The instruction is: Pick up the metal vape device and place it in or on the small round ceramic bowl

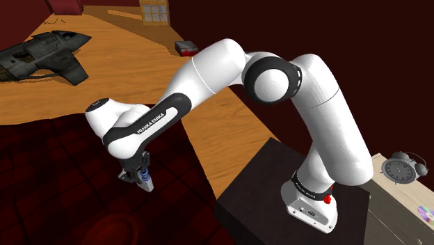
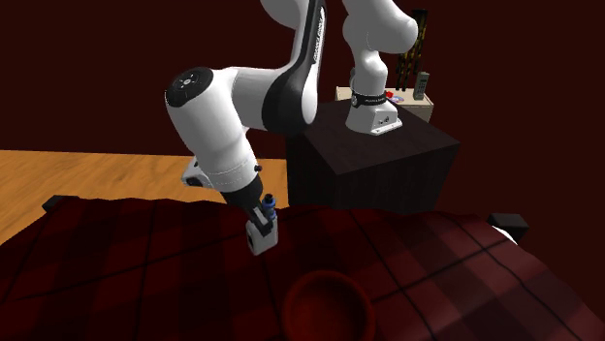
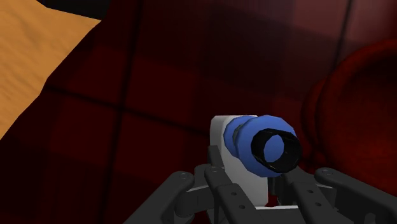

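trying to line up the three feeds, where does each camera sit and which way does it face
Shoulder view: beside and behind the stand, looking down over the dark red checked cloth; the arm shows, reaching left.
Second exterior view: low across the cloth, facing back at the stand; the arm extends toward the camera, bowl nearest.
Wrist view: on the hand, looking down along the gripper; both fingers clasp the vape device.
Shared: both exterior views show stand, arm and held device.

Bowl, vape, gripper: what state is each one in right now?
Gripper: shut on the vape.
Vape: held, blue end toward the hand, apparently off the cloth.
Bowl: upright, empty, on the cloth.
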Robot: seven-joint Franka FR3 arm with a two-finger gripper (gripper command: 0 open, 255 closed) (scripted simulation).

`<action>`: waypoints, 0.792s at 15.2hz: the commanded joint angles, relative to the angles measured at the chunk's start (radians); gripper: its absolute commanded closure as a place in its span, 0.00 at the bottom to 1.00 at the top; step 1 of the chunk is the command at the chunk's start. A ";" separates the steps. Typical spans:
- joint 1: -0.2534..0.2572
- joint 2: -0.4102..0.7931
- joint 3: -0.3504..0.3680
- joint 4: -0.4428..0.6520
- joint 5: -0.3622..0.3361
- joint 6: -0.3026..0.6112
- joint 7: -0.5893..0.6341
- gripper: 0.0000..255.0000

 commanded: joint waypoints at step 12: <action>-0.013 -0.096 0.020 0.012 0.025 -0.106 -0.007 1.00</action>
